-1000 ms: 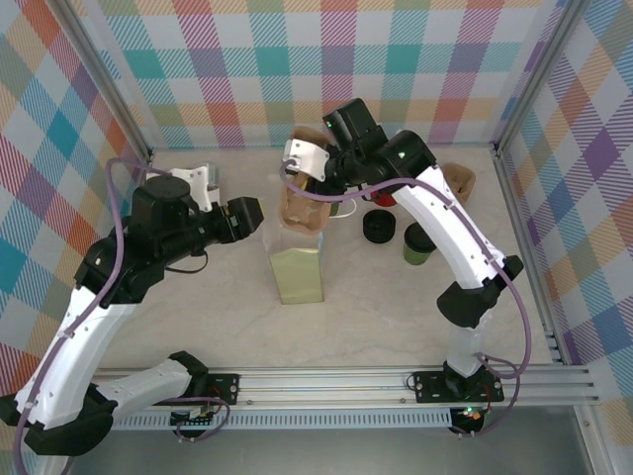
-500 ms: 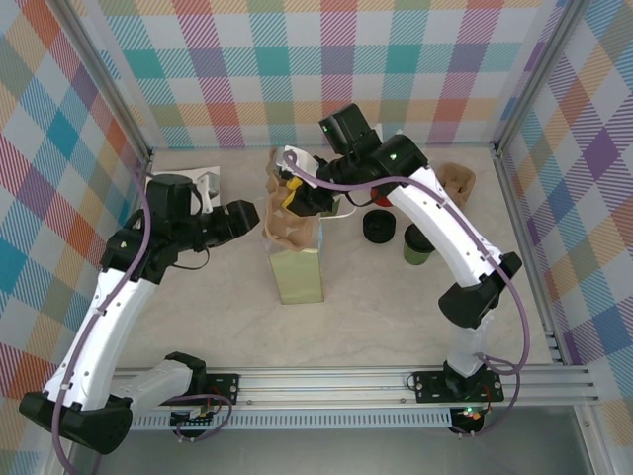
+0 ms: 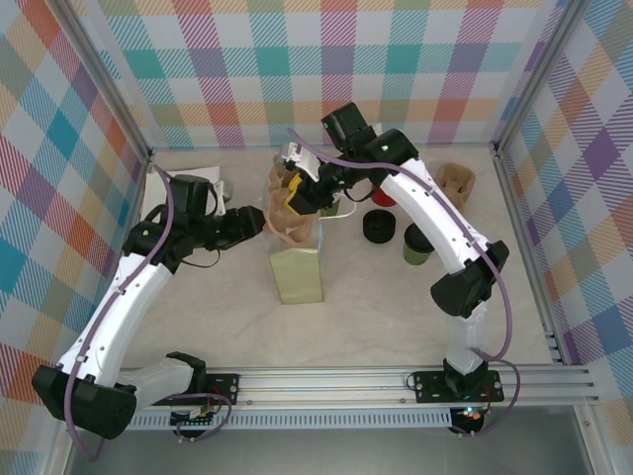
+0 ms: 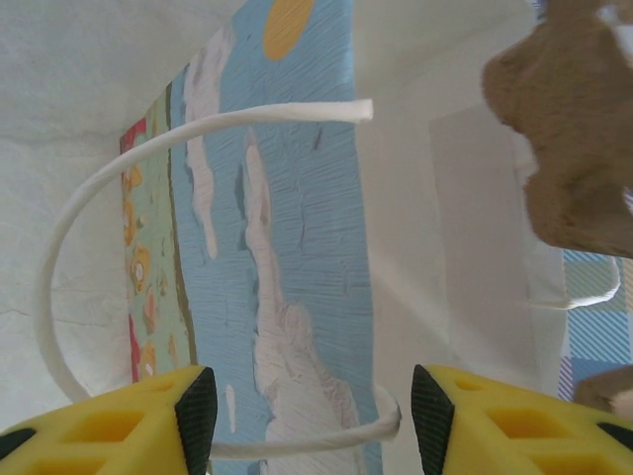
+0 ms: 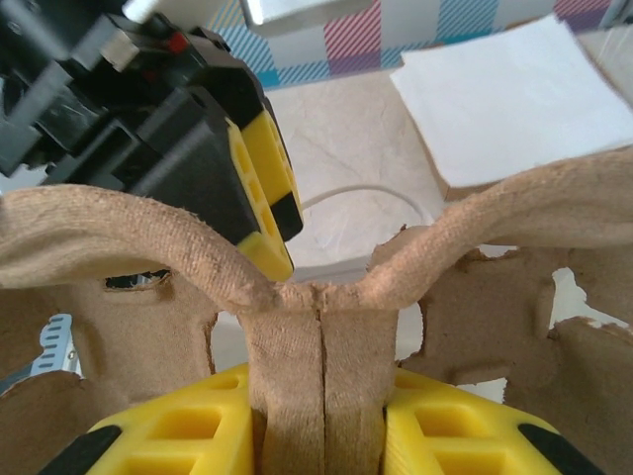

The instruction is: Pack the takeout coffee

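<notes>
A brown cardboard cup carrier (image 3: 289, 230) hangs over the mouth of the upright paper bag (image 3: 298, 277). My right gripper (image 3: 295, 196) is shut on the carrier's central handle (image 5: 318, 346). My left gripper (image 3: 254, 225) is at the bag's left rim. Its jaws stand apart, and the bag's white cord handle (image 4: 297, 435) runs across the gap in front of the blue printed side (image 4: 297, 247). The takeout coffee (image 3: 417, 245), olive-green with a dark top, stands on the table to the right of the bag, away from both grippers.
A round black lid (image 3: 378, 228) lies between the bag and the coffee. A red cup (image 3: 382, 199) stands partly hidden behind the right arm. Another brown carrier (image 3: 458, 180) sits at the back right, and white paper (image 3: 203, 180) at the back left.
My left gripper has moved right to the bag's rim and its jaws have narrowed around the cord handle. The right gripper has brought the carrier a little left, over the bag's mouth.
</notes>
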